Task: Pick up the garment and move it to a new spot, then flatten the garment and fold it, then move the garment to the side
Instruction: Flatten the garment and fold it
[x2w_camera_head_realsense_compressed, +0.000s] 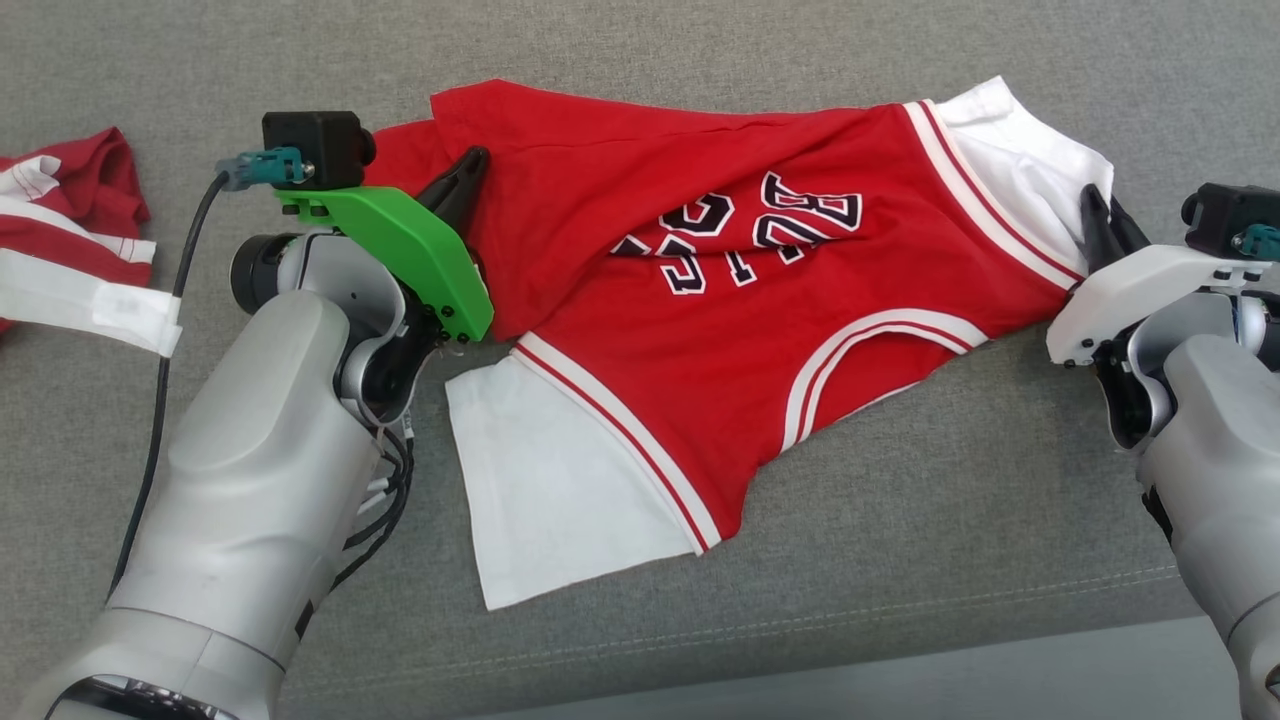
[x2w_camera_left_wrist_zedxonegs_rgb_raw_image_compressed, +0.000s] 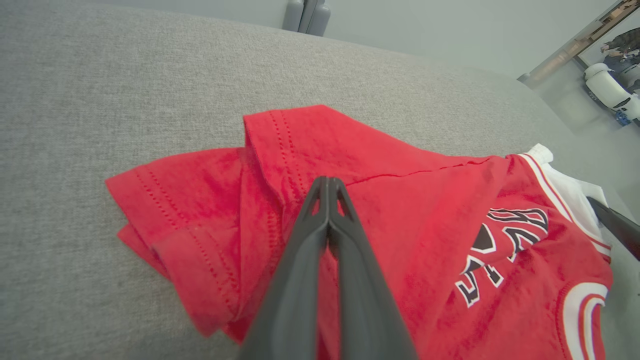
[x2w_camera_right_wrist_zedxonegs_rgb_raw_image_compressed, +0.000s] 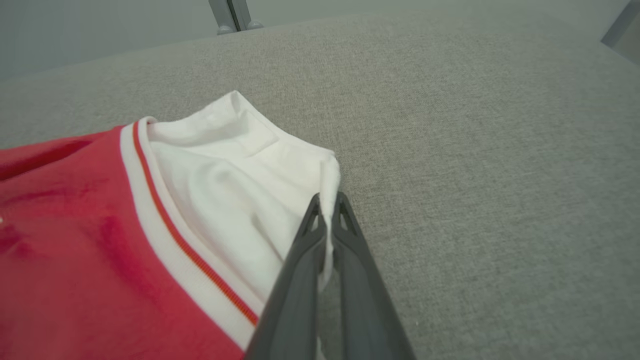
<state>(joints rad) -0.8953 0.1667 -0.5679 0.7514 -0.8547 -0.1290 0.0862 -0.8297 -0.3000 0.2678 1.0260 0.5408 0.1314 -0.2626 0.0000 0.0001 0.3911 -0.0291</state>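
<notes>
The garment (x2w_camera_head_realsense_compressed: 720, 330) is a red jersey with dark lettering and white sleeves, spread sideways on the grey cushion (x2w_camera_head_realsense_compressed: 900, 480). My left gripper (x2w_camera_head_realsense_compressed: 472, 162) is shut at its red hem end. In the left wrist view the fingertips (x2w_camera_left_wrist_zedxonegs_rgb_raw_image_compressed: 327, 182) meet on a ridge of the red cloth (x2w_camera_left_wrist_zedxonegs_rgb_raw_image_compressed: 400, 210), which creases toward them. My right gripper (x2w_camera_head_realsense_compressed: 1095, 205) is shut on the edge of the far white sleeve (x2w_camera_right_wrist_zedxonegs_rgb_raw_image_compressed: 225, 175). The white cloth shows pinched between its tips (x2w_camera_right_wrist_zedxonegs_rgb_raw_image_compressed: 327, 200). The near white sleeve (x2w_camera_head_realsense_compressed: 560, 490) lies flat toward the front.
Another red and white cloth (x2w_camera_head_realsense_compressed: 70, 230) lies at the cushion's far left. The cushion's front seam (x2w_camera_head_realsense_compressed: 800, 620) runs along the bottom. Bare grey fabric stretches behind and to the right of the jersey. A grey post (x2w_camera_left_wrist_zedxonegs_rgb_raw_image_compressed: 305, 15) stands beyond the far edge.
</notes>
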